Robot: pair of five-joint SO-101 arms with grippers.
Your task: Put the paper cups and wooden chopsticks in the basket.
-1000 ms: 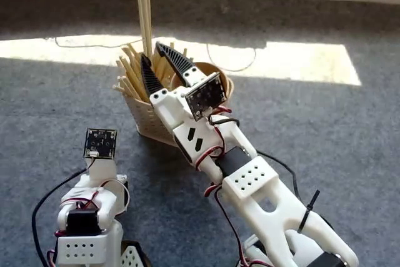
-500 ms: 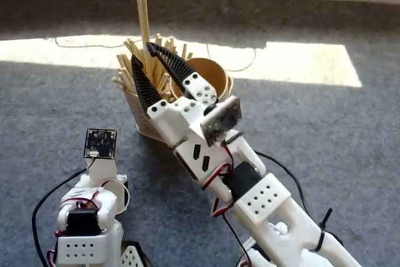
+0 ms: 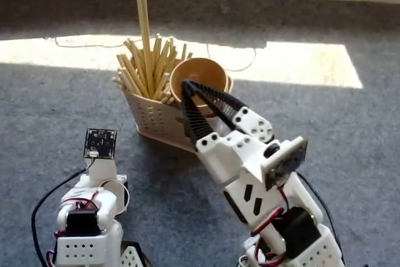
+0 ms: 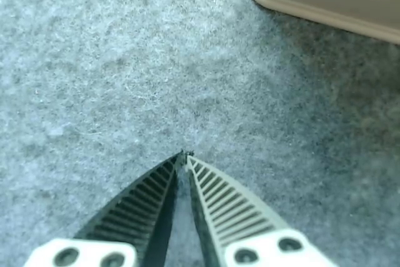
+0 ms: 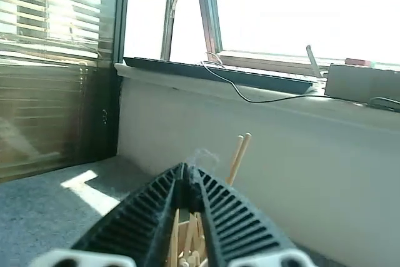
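Your right gripper, fingers pinched together w/ nothing between them, points about level, held up above the basket and the paper cup. Cup stands upright in the basket, at the end nearer your right arm. Chopsticks are bundled in the other end, leaning, two sticking up well above the rest. Basket sits on the grey carpet toward its far edge, at the sunlit strip. Your left gripper, fingers also closed & empty, points down at bare carpet near a basket corner, apart from it.
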